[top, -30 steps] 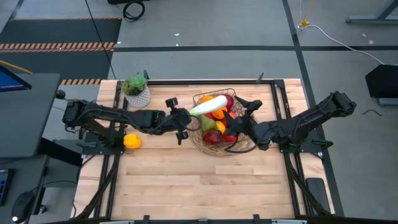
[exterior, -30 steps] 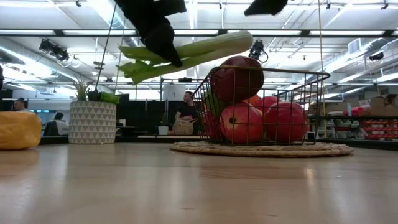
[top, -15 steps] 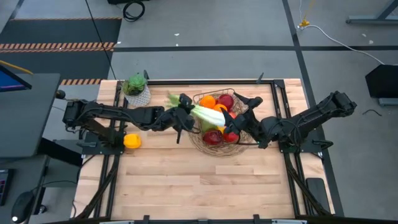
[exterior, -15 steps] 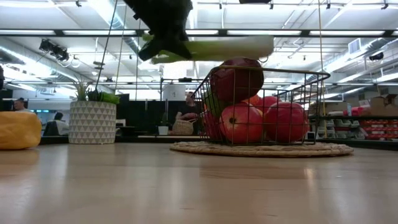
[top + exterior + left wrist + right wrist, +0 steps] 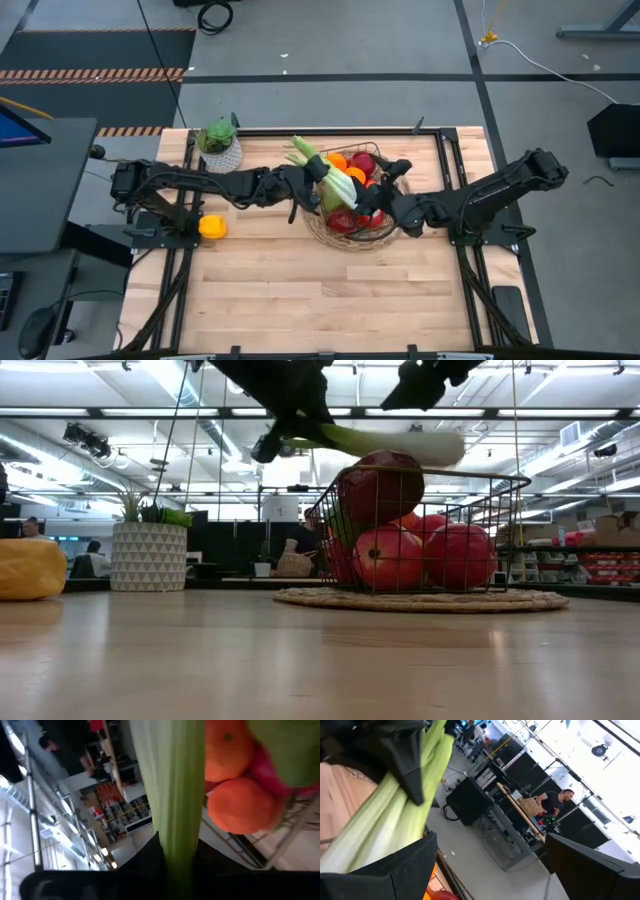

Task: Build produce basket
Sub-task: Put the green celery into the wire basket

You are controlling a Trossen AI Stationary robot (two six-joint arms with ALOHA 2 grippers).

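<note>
The wire basket [image 5: 385, 232] stands on a round mat at the table's middle. It holds red apples [image 5: 388, 557], oranges [image 5: 243, 805] and a green pear [image 5: 285, 747]. A long leek [image 5: 330, 175] hangs over its left rim, with its leaves [image 5: 300, 150] toward the far edge and its white end [image 5: 440, 450] over the fruit. My left gripper [image 5: 306, 184] is shut on the leek. My right gripper [image 5: 378, 196] hovers open over the basket, close to the white end. A yellow fruit [image 5: 211, 226] lies on the table at the left. My left gripper pinches the leek's green stalk [image 5: 180, 845] between its two fingers, toward the leafy end. The fingers come nearly level from the table's left and slant across the stalk. The leek is lifted clear, about level, above the basket's fruit. My right gripper: whether a finger [image 5: 395, 870] touches the leek [image 5: 380, 830] I cannot tell.
A green plant in a white patterned pot [image 5: 220, 148] stands at the far left, near the left arm. Bare wooden tabletop [image 5: 330, 290] stretches along the near side. A person [image 5: 555, 800] shows in the room beyond the table.
My left gripper has moved toward the basket and rolled about its own axis. The leek has swung round with it: the leaves now point toward the far edge, and the white end has dropped from tilted up to about level over the fruit. My right gripper has sunk slightly toward the basket.
</note>
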